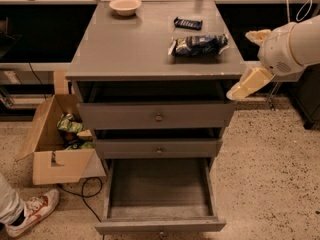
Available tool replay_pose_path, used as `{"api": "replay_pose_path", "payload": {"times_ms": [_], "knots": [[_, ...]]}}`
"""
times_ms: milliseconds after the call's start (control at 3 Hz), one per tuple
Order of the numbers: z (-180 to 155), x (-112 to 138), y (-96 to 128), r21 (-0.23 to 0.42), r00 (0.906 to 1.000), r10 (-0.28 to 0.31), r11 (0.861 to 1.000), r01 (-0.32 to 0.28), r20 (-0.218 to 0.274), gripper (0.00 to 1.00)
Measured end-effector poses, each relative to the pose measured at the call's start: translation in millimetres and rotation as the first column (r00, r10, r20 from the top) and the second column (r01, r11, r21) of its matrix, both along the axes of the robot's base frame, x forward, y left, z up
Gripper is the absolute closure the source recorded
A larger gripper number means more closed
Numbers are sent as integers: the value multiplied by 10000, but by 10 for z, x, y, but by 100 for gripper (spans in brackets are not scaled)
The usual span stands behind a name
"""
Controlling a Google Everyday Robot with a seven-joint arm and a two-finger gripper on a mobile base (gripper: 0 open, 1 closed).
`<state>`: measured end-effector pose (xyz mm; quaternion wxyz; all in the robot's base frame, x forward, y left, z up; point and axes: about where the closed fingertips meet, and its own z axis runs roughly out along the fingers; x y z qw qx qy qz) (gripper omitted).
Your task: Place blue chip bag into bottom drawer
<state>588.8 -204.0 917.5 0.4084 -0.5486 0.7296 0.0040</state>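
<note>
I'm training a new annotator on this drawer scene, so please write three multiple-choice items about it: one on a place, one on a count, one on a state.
1. Where is the blue chip bag?
A in the bottom drawer
B on the cabinet top
C in the gripper

2. How many drawers sit under the cabinet top?
A two
B three
C four

3. What state is the bottom drawer in?
A shut
B pulled out, bag inside
C pulled out, nothing inside

Key:
1 B: the bag lies near the right edge of the cabinet top. The open gripper is off to the right, apart from it.
2 B: three grey fronts are stacked one under another.
3 C: its bare tray shows.
</note>
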Motion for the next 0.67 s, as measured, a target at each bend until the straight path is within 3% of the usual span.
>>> {"api": "replay_pose_path", "payload": {"times_ms": [333,667], "knots": [[0,0,0,0,10000,0,10000,0,0,0],[-30,255,28,231,9994,195,9995,-201,277,0]]}}
